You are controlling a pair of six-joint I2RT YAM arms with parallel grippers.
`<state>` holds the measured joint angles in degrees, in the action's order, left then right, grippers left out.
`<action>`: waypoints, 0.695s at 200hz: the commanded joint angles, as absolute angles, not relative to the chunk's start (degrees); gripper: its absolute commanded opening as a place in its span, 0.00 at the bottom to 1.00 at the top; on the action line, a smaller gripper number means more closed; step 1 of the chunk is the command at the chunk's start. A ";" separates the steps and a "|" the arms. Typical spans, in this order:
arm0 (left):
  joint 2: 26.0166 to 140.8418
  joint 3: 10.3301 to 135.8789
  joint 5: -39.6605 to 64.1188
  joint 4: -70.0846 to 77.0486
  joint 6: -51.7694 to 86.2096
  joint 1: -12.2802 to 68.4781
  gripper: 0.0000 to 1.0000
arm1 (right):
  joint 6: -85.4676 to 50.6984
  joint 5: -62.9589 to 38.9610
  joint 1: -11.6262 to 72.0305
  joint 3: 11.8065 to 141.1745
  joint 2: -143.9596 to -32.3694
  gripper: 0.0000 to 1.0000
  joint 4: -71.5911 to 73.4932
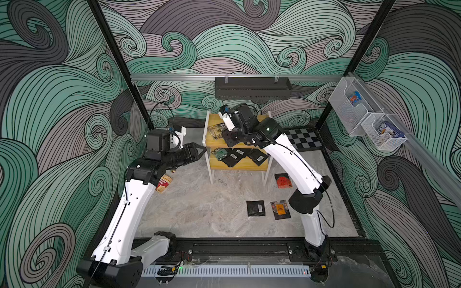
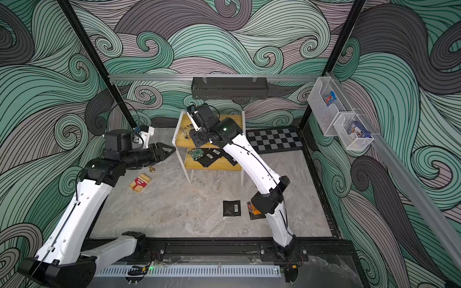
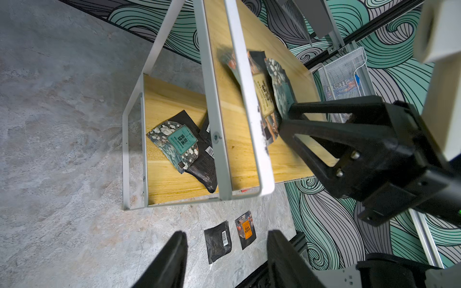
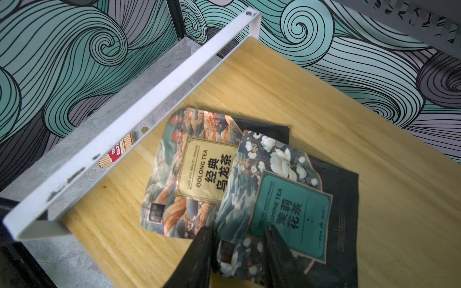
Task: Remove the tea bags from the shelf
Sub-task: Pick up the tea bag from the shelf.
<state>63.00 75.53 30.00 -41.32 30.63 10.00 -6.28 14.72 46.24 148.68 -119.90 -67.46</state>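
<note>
Left gripper [image 1: 199, 150]: jaws wide, empty, left of shelf [image 1: 249, 166].
Right gripper [image 4: 237, 232]: jaws narrow, astride teal tea bag [image 4: 287, 207] corner, top tier; grip cannot be told.
Further tea bags [image 1: 235, 156]: lower tier.

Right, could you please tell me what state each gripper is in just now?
Left gripper: open, empty.
Right gripper: jaws straddle a corner of the teal-fronted square jasmine tea sachet; grip cannot be told.
</note>
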 commanded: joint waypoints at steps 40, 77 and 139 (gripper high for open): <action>61.90 74.86 29.62 -41.21 29.97 10.28 0.54 | -6.06 14.88 45.70 147.65 -118.32 0.20 -71.10; 61.80 74.71 29.62 -41.20 29.97 10.27 0.54 | -5.63 15.20 45.70 148.61 -117.91 0.10 -71.12; 61.26 74.40 29.62 -41.11 30.10 10.28 0.54 | -5.02 15.59 45.62 149.31 -116.66 0.02 -71.11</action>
